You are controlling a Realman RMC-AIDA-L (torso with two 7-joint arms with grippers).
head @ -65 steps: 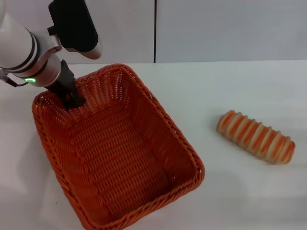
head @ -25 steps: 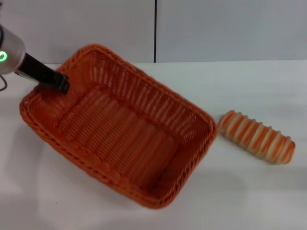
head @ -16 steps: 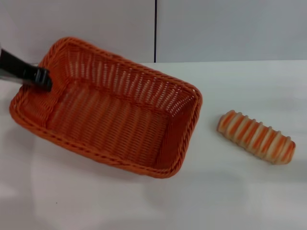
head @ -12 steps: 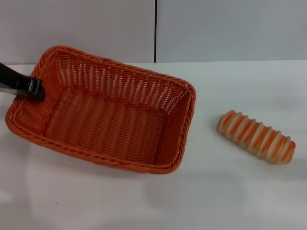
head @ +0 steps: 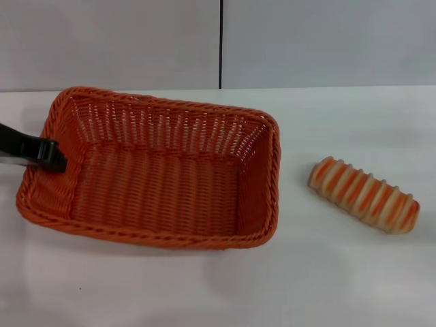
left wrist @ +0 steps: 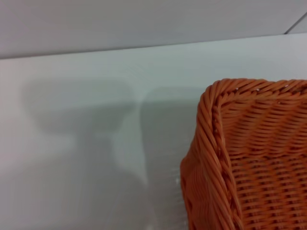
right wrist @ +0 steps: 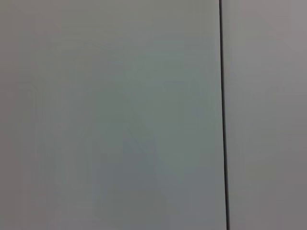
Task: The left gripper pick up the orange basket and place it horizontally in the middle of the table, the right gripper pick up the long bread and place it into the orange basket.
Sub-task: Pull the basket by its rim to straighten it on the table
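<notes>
Head view shows the orange basket lying with its long side across the white counter, open side up, and nothing is inside it. Its rim makes a rectangle that is almost level with the counter's far edge, only a little turned. The left hand comes in from the left of the basket and sits on the basket's short left wall, near the middle of that wall; its black jaws are closed on the braided rim, one part inside the basket and one part outside. Whether the basket rests fully on the counter or is a little lifted on that side, I cannot tell. The long bread lies on the counter to the right of the basket, well apart from it, and it is placed at a slant, with its farther end nearer to the basket. Nothing touches the bread. Left wrist view shows only one corner of the orange basket with its braided rim, and beside it the bare counter with soft shadows on it; the fingers of this hand are not seen there. Right wrist view shows only a pale wall with one thin dark vertical line, so the right hand is not seen in any view.
</notes>
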